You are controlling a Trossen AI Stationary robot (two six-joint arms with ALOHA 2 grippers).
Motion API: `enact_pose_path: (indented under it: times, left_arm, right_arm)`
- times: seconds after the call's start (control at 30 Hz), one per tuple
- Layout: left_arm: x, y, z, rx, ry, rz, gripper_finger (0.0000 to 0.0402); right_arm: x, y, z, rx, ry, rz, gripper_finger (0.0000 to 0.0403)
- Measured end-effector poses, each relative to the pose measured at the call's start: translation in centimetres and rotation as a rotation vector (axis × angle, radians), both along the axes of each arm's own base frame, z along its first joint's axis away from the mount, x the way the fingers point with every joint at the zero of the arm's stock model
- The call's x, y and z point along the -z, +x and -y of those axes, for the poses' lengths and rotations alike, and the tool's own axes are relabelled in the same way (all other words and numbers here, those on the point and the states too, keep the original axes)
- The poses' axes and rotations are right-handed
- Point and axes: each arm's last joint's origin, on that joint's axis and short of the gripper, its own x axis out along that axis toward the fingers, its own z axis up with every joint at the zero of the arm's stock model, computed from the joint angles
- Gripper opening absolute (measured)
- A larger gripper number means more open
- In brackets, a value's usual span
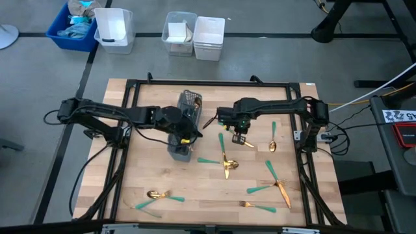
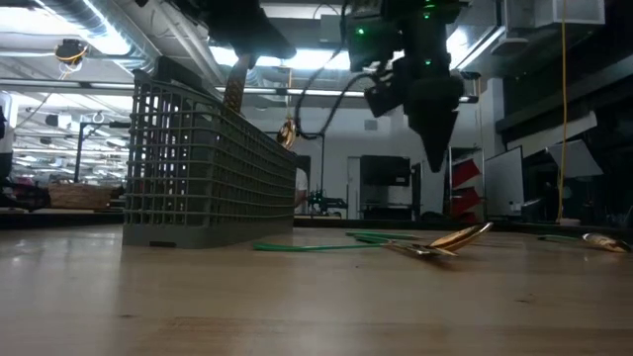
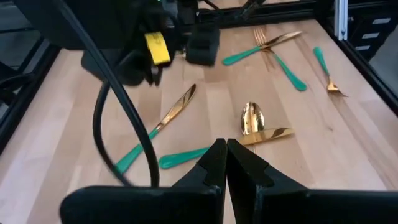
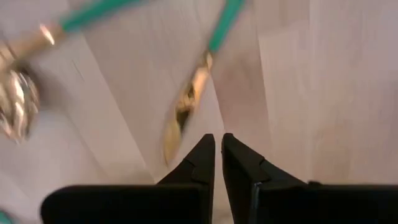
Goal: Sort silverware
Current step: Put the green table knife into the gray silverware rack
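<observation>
Silverware with gold heads and teal handles lies scattered flat on the wooden table: a knife [image 1: 225,158] crossing a spoon [image 1: 232,164], a spoon [image 1: 273,144], crossed pieces [image 1: 276,183], a fork [image 1: 257,206] and a spoon [image 1: 156,194]. The grey mesh caddy [image 1: 189,102] stands left of centre. My left gripper [image 3: 225,149] is shut and empty, over the caddy's near half [image 1: 181,151]. My right gripper [image 2: 436,158] is shut and empty. It points down, clear of the table, just above a knife [image 4: 183,115].
A black frame [image 1: 208,83] rims the table. White bins [image 1: 209,38] and a blue bin [image 1: 71,29] sit on the floor beyond the far edge. The left wrist view shows a thick black cable [image 3: 115,124] close in front. Bare wood [image 1: 208,188] lies between the near pieces.
</observation>
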Motion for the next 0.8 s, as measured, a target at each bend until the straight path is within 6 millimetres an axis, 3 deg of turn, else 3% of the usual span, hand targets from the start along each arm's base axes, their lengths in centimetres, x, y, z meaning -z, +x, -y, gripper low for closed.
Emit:
enact_pose_path:
  times: [0.37,0.67,0.8]
  left_arm:
    - [0.0,-0.3,0.0,0.026,0.039,-0.021,0.0004]
    - [0.6,-0.7,0.0,0.03,0.044,-0.094,0.0004]
    - [0.9,-0.9,0.0,0.029,0.042,-0.123,0.0004]
  right_arm:
    - [3.8,-0.1,-0.2,0.01,0.01,0.07,0.0033]
    - [4.5,0.5,-0.1,0.009,0.001,0.15,0.0036]
    - [4.5,0.5,-0.1,0.009,0.0,0.151,0.0071]
